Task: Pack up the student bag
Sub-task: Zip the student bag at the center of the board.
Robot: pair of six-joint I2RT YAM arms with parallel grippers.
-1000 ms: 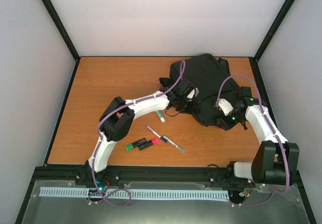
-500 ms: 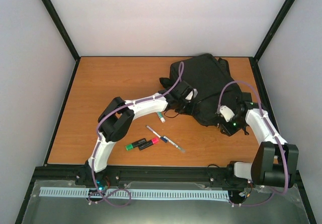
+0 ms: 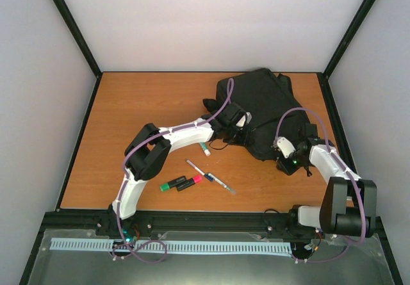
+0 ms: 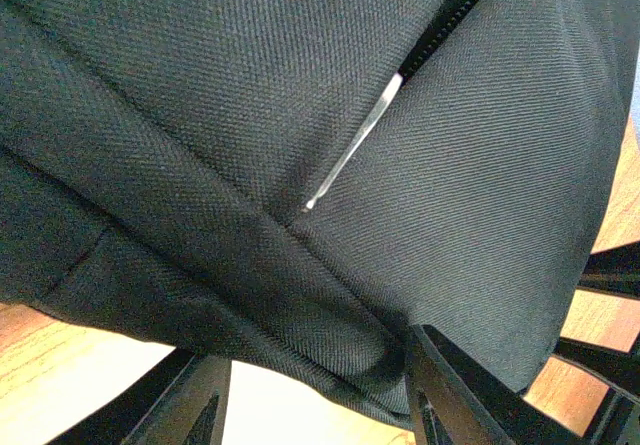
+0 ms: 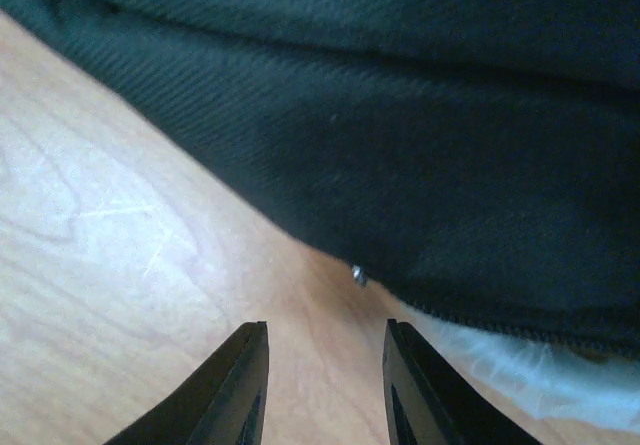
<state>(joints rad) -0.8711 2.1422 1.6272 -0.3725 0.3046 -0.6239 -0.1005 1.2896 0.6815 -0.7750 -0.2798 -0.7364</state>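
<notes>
The left gripper (image 4: 310, 365) stands part-open at the 8 o'clock edge of the student bag (image 3: 259, 102). The right gripper (image 5: 325, 327) stands part-open and empty just off its 5 o'clock hem. The bag lies at 1 o'clock on the table (image 3: 141, 105). It looks soft and limp and will likely sag, so bunched fabric beside the zip (image 4: 445, 30) should hold better than flat cloth.

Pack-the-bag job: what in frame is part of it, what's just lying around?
Job: student bag; left gripper open at its edge; right gripper open beside it.
Lying about, maybe for packing: green marker; pink marker; pen; green-capped stick.
</notes>
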